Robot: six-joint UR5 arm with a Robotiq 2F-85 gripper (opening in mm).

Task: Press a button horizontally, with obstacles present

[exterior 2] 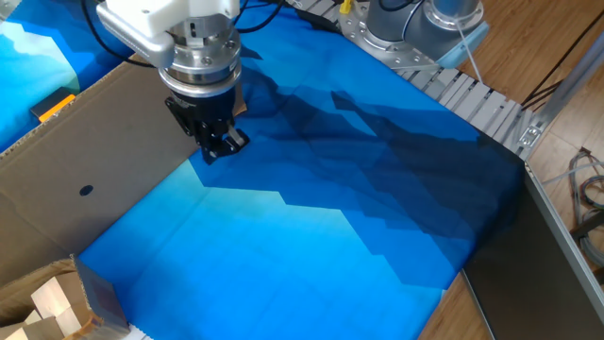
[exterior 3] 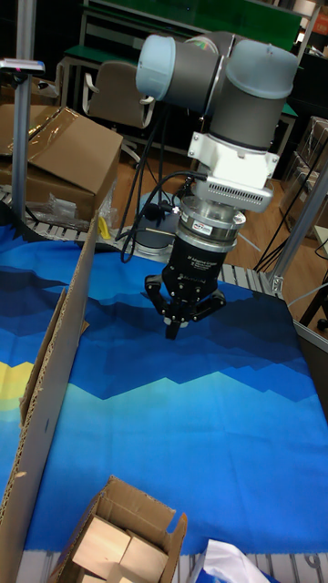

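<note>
Brown cardboard, standing on edge, is your landmark: the obstacle sheet runs along the blue patterned cloth, its small dark dot on the face turned toward the arm. Nearest the fixed camera, at the sheet's near end, an open carton of pale wooden blocks is cut off by the frame edge. Farther along, on the cloth side of the sheet and just beside its upper edge, you find the gripper, pointing down above the cloth. In the tall fixed view its fingertips appear to meet in one point with nothing between them. Beyond the sheet, on its far side from the gripper, the yellow-orange button shows only partly over the cardboard's top edge; its black part and pressing face are hard to make out. Judged from this layout, the press is not yet done: you must still clear the sheet and approach the button sideways.
</note>
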